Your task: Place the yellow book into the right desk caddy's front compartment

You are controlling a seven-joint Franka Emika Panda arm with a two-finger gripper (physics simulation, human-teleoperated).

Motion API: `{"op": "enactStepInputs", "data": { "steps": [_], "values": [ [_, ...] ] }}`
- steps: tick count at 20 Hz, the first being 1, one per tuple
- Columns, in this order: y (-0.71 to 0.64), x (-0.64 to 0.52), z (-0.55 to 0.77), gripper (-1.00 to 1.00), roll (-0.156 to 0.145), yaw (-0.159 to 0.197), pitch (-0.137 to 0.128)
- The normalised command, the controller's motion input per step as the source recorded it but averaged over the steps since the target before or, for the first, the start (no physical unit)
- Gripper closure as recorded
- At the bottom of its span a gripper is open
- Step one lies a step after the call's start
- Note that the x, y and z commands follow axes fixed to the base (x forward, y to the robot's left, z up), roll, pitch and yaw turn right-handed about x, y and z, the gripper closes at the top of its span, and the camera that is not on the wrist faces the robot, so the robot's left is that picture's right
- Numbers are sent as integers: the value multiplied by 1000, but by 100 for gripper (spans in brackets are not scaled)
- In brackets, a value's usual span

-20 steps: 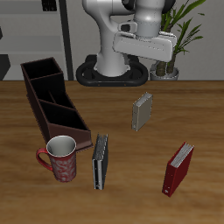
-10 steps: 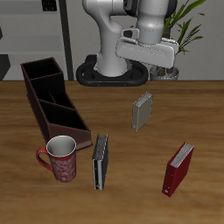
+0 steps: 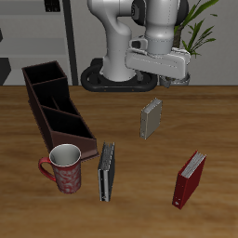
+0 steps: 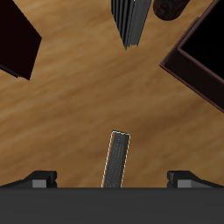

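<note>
The yellow book stands upright on its edge in the middle of the table, greyish with tan edges. In the wrist view its thin top edge shows directly below the hand. My gripper hangs open and empty above and slightly behind the book, its two fingertips spread wide apart; it also shows in the wrist view. The right desk caddy is a long dark maroon box with three cells, away from the book across the table; a part of it shows in the wrist view.
A dark grey book stands near the table's front edge, beside a red-patterned mug that sits at the caddy's front end. A red book stands nearer the front on the other side. A potted plant is behind the arm.
The gripper has come down and moved a little forward toward the yellow book. The books, mug and caddy have not moved.
</note>
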Motion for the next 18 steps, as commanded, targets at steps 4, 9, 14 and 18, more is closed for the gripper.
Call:
{"op": "enactStepInputs", "data": {
  "steps": [4, 9, 14, 18],
  "values": [
    [-16, 42, -190, -100, -13, -18, 4],
    [-5, 70, -222, -100, -2, -33, 3],
    [12, 39, -247, -100, 13, -22, 16],
    [-96, 12, -231, -100, -19, -6, 15]
  ]
}}
